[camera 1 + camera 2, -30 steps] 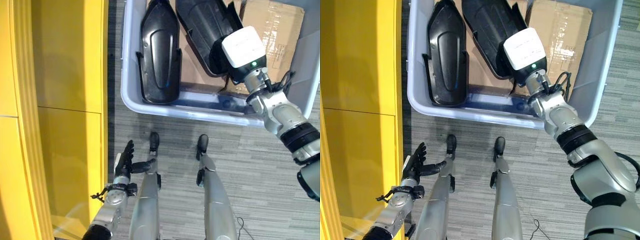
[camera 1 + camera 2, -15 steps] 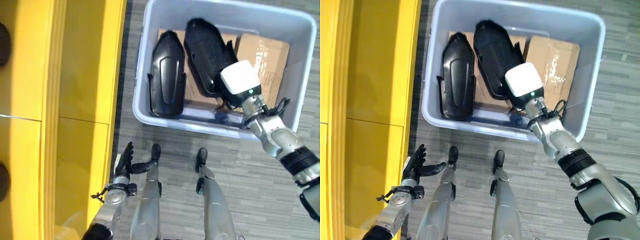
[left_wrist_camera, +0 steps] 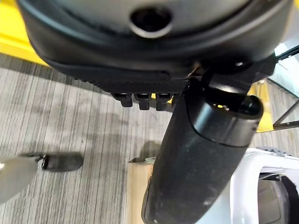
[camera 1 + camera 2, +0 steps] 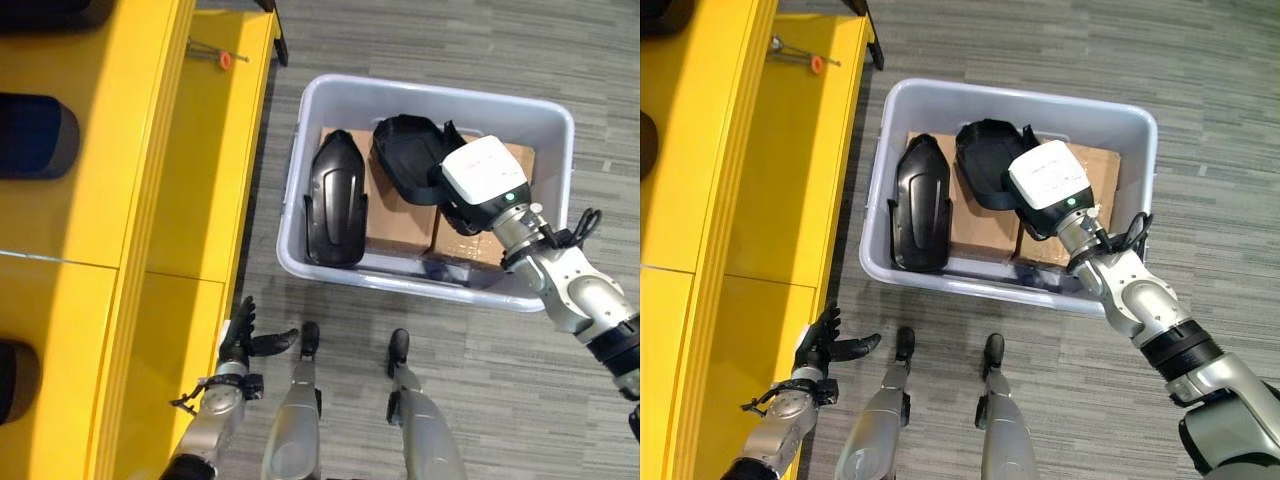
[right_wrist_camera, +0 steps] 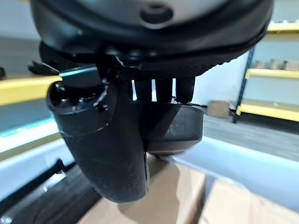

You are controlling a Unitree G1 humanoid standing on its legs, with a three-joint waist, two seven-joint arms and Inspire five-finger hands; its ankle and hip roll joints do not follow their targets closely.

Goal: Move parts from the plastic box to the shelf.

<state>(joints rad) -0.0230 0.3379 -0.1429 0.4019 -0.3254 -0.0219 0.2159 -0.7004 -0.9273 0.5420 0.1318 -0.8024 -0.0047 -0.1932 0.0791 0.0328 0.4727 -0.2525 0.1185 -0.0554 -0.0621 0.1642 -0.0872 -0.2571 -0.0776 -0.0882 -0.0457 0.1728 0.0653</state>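
The grey plastic box (image 4: 400,276) stands on the floor in front of me, lined with cardboard (image 4: 392,212). One long black moulded part (image 4: 335,200) lies in its left half. A second black part (image 4: 405,158) is tipped up at the box's middle, and my right hand (image 4: 450,195) is shut on its near end. In the right wrist view the thumb (image 5: 107,140) and curled fingers clamp that part's rim (image 5: 175,126). My left hand (image 4: 238,342) hangs open low beside the yellow shelf (image 4: 130,250), holding nothing.
The shelf runs along my left, with dark parts (image 4: 40,135) lying on its upper level. A small red-tipped tool (image 4: 212,53) rests on the shelf's lower level at the far end. Grey carpet surrounds the box.
The camera has risen and pulled back, so the whole box and more shelf show. The part in my right hand has tipped up off the cardboard. The left hand has risen a little.
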